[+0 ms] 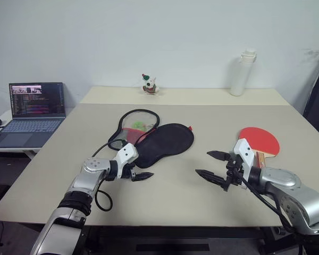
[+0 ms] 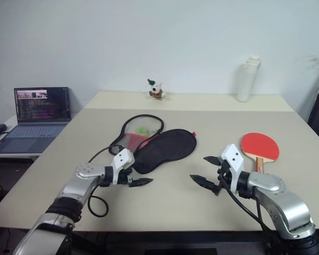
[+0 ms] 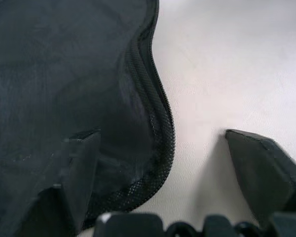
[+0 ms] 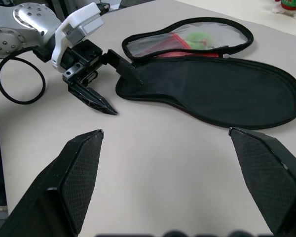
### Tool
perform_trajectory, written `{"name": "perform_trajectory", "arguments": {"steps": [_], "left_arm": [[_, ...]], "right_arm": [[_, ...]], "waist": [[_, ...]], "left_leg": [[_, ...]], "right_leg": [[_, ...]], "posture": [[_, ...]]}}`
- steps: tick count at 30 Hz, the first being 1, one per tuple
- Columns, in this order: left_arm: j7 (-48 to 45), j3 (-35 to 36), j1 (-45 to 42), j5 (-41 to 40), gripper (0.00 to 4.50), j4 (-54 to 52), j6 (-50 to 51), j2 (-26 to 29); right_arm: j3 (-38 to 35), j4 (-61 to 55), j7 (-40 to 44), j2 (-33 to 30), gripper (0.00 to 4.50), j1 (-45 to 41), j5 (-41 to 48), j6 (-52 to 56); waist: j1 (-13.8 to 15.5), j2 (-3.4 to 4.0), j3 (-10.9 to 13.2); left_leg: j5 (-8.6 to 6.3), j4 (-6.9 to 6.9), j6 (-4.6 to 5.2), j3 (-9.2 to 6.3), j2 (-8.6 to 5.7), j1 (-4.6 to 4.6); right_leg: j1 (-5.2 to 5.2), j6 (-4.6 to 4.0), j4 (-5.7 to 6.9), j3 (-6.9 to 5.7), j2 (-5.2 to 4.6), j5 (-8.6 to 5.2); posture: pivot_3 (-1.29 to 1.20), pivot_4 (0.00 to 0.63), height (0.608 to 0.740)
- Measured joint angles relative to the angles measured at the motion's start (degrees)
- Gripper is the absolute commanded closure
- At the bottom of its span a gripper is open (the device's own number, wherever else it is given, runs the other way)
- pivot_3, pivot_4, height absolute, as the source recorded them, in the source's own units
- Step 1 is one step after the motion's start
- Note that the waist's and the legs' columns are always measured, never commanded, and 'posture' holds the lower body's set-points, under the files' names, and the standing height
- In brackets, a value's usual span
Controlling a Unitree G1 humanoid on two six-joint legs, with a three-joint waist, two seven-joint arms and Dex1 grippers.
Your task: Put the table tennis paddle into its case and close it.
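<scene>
Left gripper [image 4: 104, 85] jaws spread, straddling the case [image 1: 165, 142] handle-end edge. Right gripper [image 1: 211, 164] released, empty; paddle [image 1: 260, 142] lies beside it.

The paddle [image 1: 259, 141] has a red face and a pale wooden handle. The case [image 1: 167, 142] is black, its open flap [image 1: 135, 126] see-through mesh over red and green.

A plain office or lab room: bare white wall [image 1: 149, 32], a wide beige bench [image 1: 181, 196], and an open laptop [image 1: 29, 114] showing code on a side desk.
</scene>
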Motion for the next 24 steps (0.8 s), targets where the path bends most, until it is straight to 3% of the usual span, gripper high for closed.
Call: {"name": "perform_trajectory", "arguments": {"steps": [9,13,18,24], "left_arm": [[0.63,1.88,0.44,-1.26,4.37,-2.35,5.58,-0.80],[3.34,2.01,3.55,-2.05,4.47,-11.98,12.92,-2.70],[10.94,1.54,7.80,-4.62,4.47,-27.06,26.41,-10.24],[18.00,-1.24,7.63,-5.48,4.47,-31.12,34.10,-18.27]], "right_arm": [[-1.08,0.00,-1.01,-0.22,0.00,1.30,0.00,-0.58],[-1.45,0.00,-1.10,-0.78,0.00,1.82,0.01,-0.58],[-3.45,0.01,-1.19,-1.93,0.00,2.45,0.02,-0.60],[-4.05,0.01,-0.80,-2.75,0.00,3.91,0.08,-0.60]], "waist": [[-0.03,-0.01,-0.01],[-0.01,-0.01,-0.01],[0.29,-0.02,0.00],[0.14,-0.04,-0.01]], "left_leg": [[0.00,0.03,0.00,0.00,0.03,0.00],[0.00,0.04,0.00,0.00,0.09,-0.05],[0.00,0.09,0.00,-0.07,0.00,-0.06],[0.00,0.10,0.00,-0.03,-0.09,-0.01]], "right_leg": [[0.00,0.00,0.02,0.02,0.03,0.00],[0.00,0.02,-0.02,0.08,-0.06,0.01],[0.06,0.09,-0.02,0.06,-0.14,0.04],[0.07,0.10,-0.01,0.08,-0.04,0.05]], "posture": [[0.00,0.150,0.740],[0.00,0.150,0.740],[0.00,0.150,0.740],[0.00,0.150,0.740]]}}
